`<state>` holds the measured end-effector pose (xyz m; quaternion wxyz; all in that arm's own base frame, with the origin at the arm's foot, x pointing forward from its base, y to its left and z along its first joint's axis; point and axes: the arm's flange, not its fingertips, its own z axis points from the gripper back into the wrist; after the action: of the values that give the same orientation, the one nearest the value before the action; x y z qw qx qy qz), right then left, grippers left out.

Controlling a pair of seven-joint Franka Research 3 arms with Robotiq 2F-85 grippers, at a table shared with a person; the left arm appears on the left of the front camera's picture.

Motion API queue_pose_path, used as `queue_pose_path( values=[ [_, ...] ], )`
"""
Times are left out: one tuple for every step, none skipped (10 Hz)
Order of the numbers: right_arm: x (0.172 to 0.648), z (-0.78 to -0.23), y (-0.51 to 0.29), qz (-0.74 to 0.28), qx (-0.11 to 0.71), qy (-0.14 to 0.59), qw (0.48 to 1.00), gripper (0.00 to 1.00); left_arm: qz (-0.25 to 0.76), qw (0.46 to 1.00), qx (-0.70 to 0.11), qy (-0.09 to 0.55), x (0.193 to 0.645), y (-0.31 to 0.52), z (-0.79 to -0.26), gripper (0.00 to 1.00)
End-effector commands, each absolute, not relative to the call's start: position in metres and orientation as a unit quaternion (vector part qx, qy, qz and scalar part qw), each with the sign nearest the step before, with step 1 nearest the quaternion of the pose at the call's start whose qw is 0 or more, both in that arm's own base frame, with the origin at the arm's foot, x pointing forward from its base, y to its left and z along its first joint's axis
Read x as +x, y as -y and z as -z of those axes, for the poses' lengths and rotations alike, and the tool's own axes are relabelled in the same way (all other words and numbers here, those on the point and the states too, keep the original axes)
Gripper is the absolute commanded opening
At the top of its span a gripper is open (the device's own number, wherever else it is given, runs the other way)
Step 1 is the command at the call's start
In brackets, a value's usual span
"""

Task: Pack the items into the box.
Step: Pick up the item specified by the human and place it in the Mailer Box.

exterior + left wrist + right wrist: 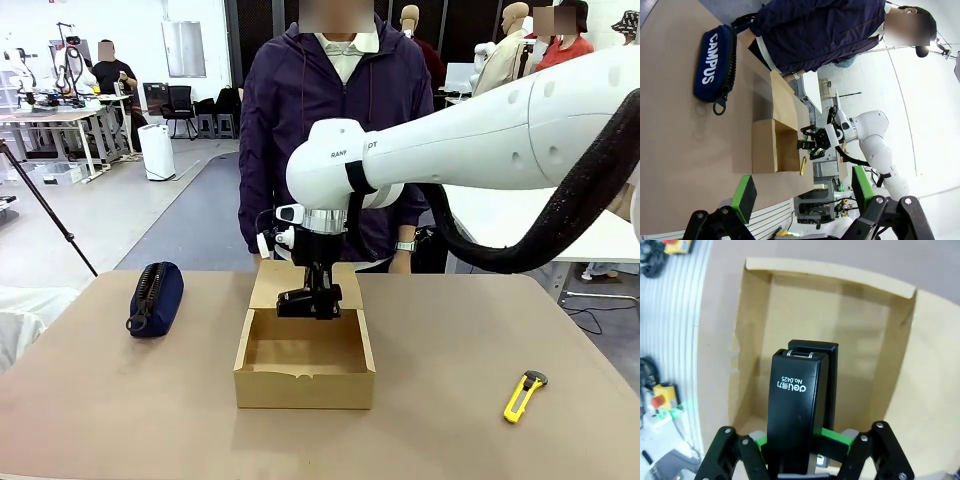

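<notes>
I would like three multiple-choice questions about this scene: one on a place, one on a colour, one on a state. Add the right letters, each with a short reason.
1. Where does the utility knife lie, relative to the box?
A) inside it
B) on the table, at the robot's right of it
C) on its flap lid

2. What colour is the zippered pouch?
A) navy
B) red
C) green

3. In what state is the right tool?
A) open and empty
B) shut on the utility knife
C) shut on the stapler

Answers:
1 B: it lies on the bare tabletop, apart from the box.
2 A: its fabric is dark blue.
3 C: the green pads clamp the black stapler above the open box.
</notes>
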<state>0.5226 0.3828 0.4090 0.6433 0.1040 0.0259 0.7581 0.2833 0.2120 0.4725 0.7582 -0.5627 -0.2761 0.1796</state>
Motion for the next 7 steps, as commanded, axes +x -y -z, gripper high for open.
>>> queue_pose_path(
  values=[
    [0.520,-0.386,-0.378,-0.752,0.129,-0.030,0.646,0.00,-0.174,0.753,-0.568,0.284,0.284,-0.212,-0.474,1.00],
    [0.517,-0.365,-0.380,-0.726,0.130,-0.043,0.674,0.00,-0.174,0.753,-0.568,0.284,0.284,-0.212,-0.474,1.00],
    [0.511,-0.344,-0.380,-0.688,0.121,-0.056,0.714,0.00,-0.174,0.753,-0.568,0.284,0.284,-0.212,-0.474,1.00],
    [0.505,-0.334,-0.380,-0.673,0.120,-0.062,0.727,0.00,-0.174,0.753,-0.568,0.284,0.284,-0.212,-0.474,1.00],
    [0.501,-0.332,-0.380,-0.673,0.116,-0.054,0.729,0.00,-0.174,0.753,-0.568,0.284,0.284,-0.212,-0.474,1.00],
    [0.500,-0.335,-0.377,-0.665,0.107,-0.044,0.737,0.00,-0.174,0.753,-0.568,0.284,0.284,-0.212,-0.474,1.00],
    [0.501,-0.339,-0.375,-0.665,0.093,-0.029,0.741,0.00,-0.174,0.753,-0.568,0.284,0.284,-0.212,-0.474,1.00]
  ],
)
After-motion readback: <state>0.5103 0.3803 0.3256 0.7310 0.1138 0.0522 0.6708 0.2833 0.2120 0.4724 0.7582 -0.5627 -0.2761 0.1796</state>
